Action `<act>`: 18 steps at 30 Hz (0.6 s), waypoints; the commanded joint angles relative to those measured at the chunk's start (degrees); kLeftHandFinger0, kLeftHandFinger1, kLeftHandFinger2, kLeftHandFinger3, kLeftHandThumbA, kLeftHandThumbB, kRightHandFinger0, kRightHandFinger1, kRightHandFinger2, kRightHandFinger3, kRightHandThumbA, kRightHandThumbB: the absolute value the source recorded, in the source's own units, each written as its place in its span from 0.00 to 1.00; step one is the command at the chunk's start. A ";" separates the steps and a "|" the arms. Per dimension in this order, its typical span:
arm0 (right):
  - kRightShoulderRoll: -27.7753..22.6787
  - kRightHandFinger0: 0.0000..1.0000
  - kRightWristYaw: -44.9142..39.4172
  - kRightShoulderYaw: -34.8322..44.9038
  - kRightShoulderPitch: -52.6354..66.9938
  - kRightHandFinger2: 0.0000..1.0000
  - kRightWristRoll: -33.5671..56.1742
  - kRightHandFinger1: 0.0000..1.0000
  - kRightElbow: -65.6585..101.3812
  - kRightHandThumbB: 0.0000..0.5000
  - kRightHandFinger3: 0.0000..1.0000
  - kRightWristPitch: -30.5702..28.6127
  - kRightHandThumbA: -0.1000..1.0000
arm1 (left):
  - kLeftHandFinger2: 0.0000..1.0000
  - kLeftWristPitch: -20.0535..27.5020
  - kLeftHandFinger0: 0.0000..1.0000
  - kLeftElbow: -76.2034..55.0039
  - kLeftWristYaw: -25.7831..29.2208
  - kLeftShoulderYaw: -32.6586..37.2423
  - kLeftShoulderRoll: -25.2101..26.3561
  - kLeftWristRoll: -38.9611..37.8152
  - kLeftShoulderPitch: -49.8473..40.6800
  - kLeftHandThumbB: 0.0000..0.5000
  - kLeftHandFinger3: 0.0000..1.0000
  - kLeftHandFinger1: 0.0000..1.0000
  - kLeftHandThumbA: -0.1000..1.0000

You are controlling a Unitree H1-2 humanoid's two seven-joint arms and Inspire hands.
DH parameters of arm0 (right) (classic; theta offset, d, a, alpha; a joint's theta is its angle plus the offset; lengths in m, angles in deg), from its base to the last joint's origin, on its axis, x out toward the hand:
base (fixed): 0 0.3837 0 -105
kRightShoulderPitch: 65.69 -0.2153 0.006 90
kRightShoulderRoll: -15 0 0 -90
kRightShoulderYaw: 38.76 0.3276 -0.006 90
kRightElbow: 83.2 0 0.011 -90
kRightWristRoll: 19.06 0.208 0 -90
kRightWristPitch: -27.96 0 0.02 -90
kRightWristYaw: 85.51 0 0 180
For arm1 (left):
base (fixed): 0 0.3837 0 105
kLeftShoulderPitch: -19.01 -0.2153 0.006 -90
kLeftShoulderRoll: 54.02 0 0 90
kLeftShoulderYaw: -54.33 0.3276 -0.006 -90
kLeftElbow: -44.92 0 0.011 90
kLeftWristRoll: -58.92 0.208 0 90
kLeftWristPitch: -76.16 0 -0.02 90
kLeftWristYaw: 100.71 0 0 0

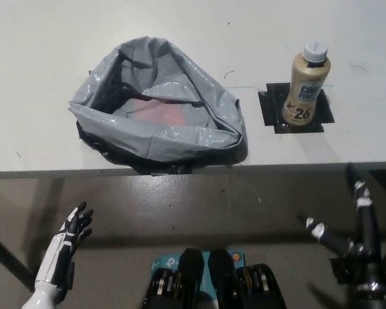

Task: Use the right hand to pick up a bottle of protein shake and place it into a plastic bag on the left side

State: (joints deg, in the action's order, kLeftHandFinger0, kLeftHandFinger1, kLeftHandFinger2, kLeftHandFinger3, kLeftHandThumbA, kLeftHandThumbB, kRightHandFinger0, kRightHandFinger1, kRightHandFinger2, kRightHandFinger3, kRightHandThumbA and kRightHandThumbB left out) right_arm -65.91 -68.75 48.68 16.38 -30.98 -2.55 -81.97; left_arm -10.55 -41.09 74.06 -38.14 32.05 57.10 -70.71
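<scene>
Bottle (305,87) of protein shake stands upright on a black square mat (269,106) on the white table (38,38), at about 2 o'clock in the head view, white cap on, long axis vertical. Right hand (354,235) is below the table edge at about 5 o'clock, fingers spread and holding nothing; bottle lies up and slightly left of it, roughly 11 o'clock from the hand, well apart. Right hand is clearly the nearer one. Left hand (74,228) rests low at 7 o'clock, fingers apart, empty. Grey plastic bag (157,138) sits at about 11 o'clock, well left of the bottle, mouth open upward and rim rolled down (something reddish shows at the bottom, can't tell what). Likely next: reach up over the table edge, grasp the bottle from the side.
</scene>
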 commanded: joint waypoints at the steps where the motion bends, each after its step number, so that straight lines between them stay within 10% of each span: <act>1: -1.59 1.00 5.99 3.88 -9.50 1.00 -4.62 1.00 8.12 1.00 1.00 -6.99 1.00 | 1.00 4.29 1.00 -2.99 -1.37 -0.53 1.28 -1.06 -0.89 0.70 1.00 1.00 1.00; 18: -4.49 1.00 -7.01 7.29 -26.66 1.00 6.23 1.00 3.14 0.86 1.00 14.40 1.00 | 1.00 5.54 1.00 -3.21 -1.30 0.21 1.88 0.70 -1.52 0.64 1.00 1.00 1.00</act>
State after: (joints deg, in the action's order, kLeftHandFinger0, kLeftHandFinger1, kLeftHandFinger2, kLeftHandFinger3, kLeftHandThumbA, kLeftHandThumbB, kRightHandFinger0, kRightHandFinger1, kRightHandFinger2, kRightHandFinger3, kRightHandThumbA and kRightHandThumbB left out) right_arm -69.46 -72.63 55.20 -6.09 -27.74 1.96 -73.00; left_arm -7.65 -42.52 73.32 -38.15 32.97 56.79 -72.44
